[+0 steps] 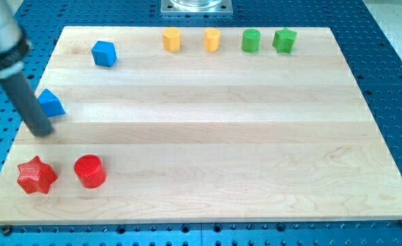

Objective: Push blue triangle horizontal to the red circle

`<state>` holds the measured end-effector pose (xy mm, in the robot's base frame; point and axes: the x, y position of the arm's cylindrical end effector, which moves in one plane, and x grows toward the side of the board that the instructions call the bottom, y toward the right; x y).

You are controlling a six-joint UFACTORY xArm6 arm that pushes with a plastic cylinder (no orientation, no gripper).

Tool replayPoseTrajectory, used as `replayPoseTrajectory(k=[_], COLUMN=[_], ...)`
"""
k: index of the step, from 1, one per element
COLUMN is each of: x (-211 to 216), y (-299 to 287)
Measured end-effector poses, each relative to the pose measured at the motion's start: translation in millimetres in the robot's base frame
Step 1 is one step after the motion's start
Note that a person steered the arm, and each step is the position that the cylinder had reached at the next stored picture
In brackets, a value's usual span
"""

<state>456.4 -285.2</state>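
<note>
My rod (20, 85) is leaning in from the view's top left corner, slanting down toward the table's left edge. My tip (42, 131) is resting on the board near that edge.

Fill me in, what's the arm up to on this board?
My tip sits at the view's left edge of the board, just left of and below the blue triangle, close to touching it. The red circle lies lower down, beside the red star. The triangle is not yet level with the circle.
</note>
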Motion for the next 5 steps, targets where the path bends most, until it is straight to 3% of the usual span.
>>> replayPoseTrajectory(k=[1, 2, 3, 4, 5], x=[-32, -29, 1, -24, -8], y=[-8, 79, 188, 185, 220])
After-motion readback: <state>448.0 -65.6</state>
